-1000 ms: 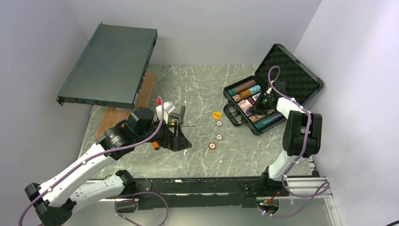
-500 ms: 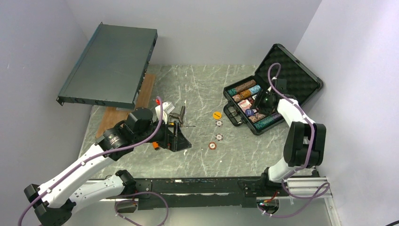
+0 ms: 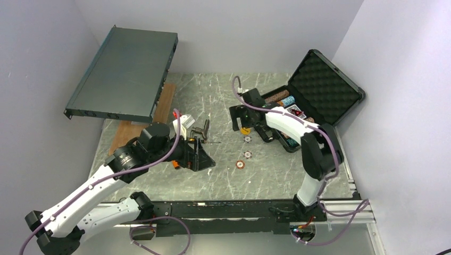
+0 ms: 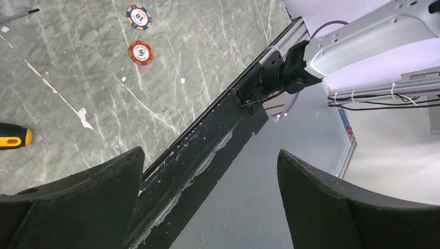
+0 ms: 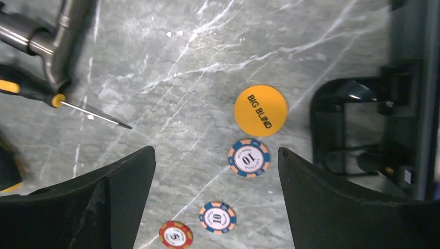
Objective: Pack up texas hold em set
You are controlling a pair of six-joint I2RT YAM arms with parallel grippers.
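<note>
Poker case [image 3: 325,85] sits open at the right rear of the surface [image 3: 223,95]. Its foam-lined lid is tipped back toward the right wall, and its tray of chip rows is partly hidden under the right arm. That is one case.

Four loose pieces lie outside it:
- one yellow BIG BLIND button [image 5: 260,110]
- a 10 chip [image 5: 249,157], blue and orange, just beside the button
- a second 10 chip [image 5: 217,217], further on
- one red 5 chip [image 5: 176,234]

They run in a loose line from the case handle [image 5: 340,124] toward the near edge. The button is closest to the handle and the red chip farthest. The button and the first 10 chip lie almost edge to edge; the other pieces lie apart, with bare stone all round them.

To their left, the thin shaft of one screwdriver [image 5: 88,115] points at the line, near it but not touching. A grey metal T-shaped tool [image 5: 57,31] lies just beyond the screwdriver. One dark rack unit [image 3: 125,74] leans at the left rear, well apart from the chips.

The right claw [image 5: 215,155] hangs over the button and the first 10 chip. It is released, with its fingers [image 5: 119,197] spread wide and no piece between them. The left claw [image 4: 210,155] is also spread wide and empty. It is over the stone, well short of the black rail at the surface's near edge, with one 10 chip and the red chip in its view beyond.
</note>
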